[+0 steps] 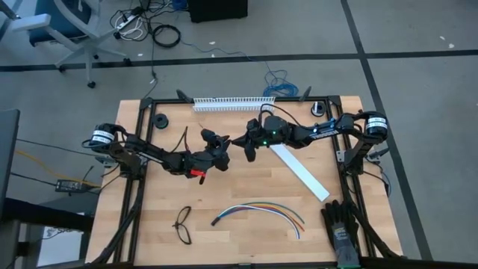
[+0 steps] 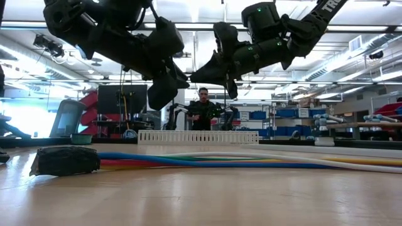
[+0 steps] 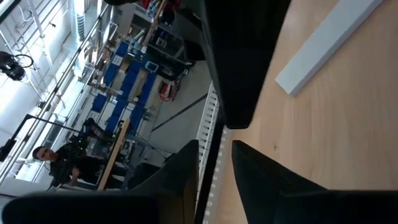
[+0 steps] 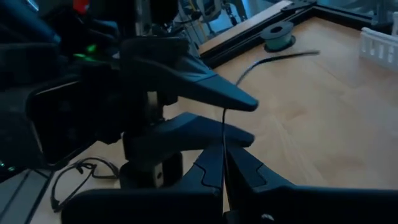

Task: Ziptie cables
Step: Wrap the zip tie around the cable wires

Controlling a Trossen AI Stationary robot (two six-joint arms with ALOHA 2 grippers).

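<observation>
The step in hand looks like a mid-air handover of the ziptie, and the left pincer should close squarely on the strip before the right pincer lets go. The right pincer is closed on the thin dark strip, which runs upright between the left pincer's slightly parted fingers. Both arms reach inward, meeting above the bench, well behind the cables lying loose near its front edge
</observation>
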